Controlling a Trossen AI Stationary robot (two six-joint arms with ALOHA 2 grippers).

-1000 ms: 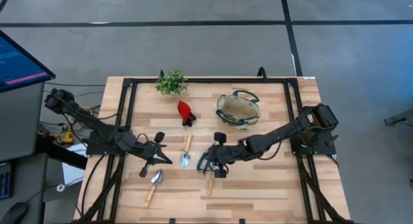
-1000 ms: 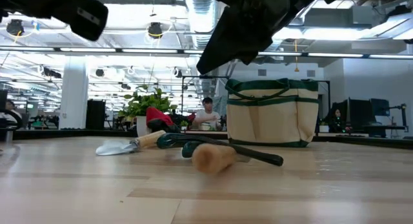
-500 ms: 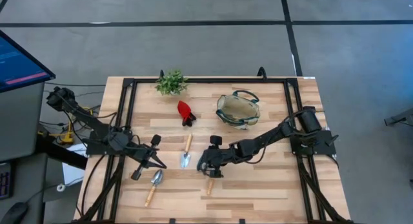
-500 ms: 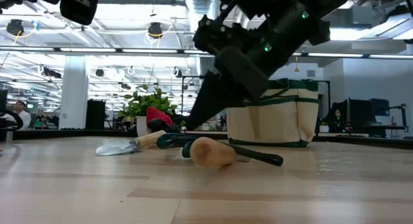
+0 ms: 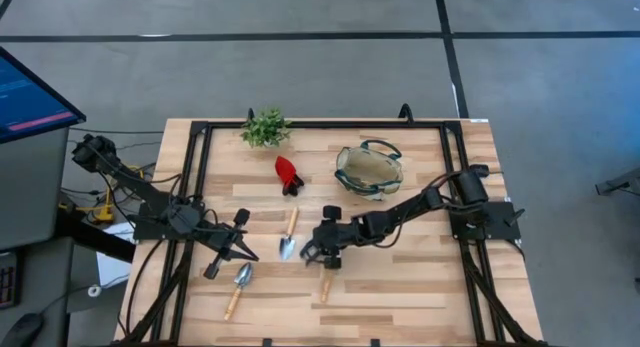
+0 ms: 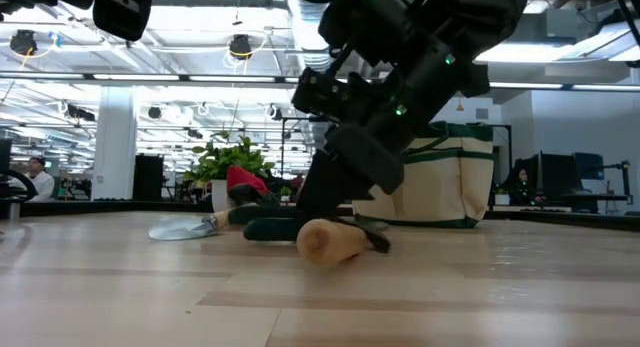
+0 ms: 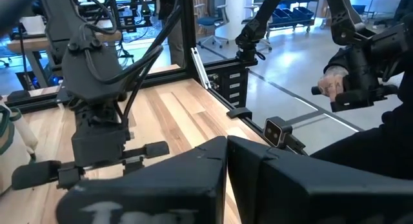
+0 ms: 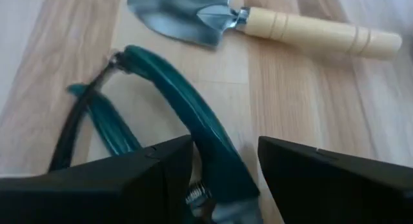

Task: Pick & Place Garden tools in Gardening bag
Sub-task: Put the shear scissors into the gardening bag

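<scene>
We see the right gripper [image 5: 312,255] low over the middle of the table [image 5: 420,287], its fingers [image 8: 310,185] spread apart on both sides of the pruners [image 8: 193,146], not squeezing them. The pruners have curved dark green handles and lie flat on the wood. Just beside them lies a trowel [image 8: 258,20] with a silver blade and a light wooden handle. The gardening bag [image 5: 369,170] is beige with dark green trim and stands upright at the back of the table, well apart. The left gripper [image 5: 243,250] has its fingers closed on nothing, near another trowel [image 5: 239,285].
</scene>
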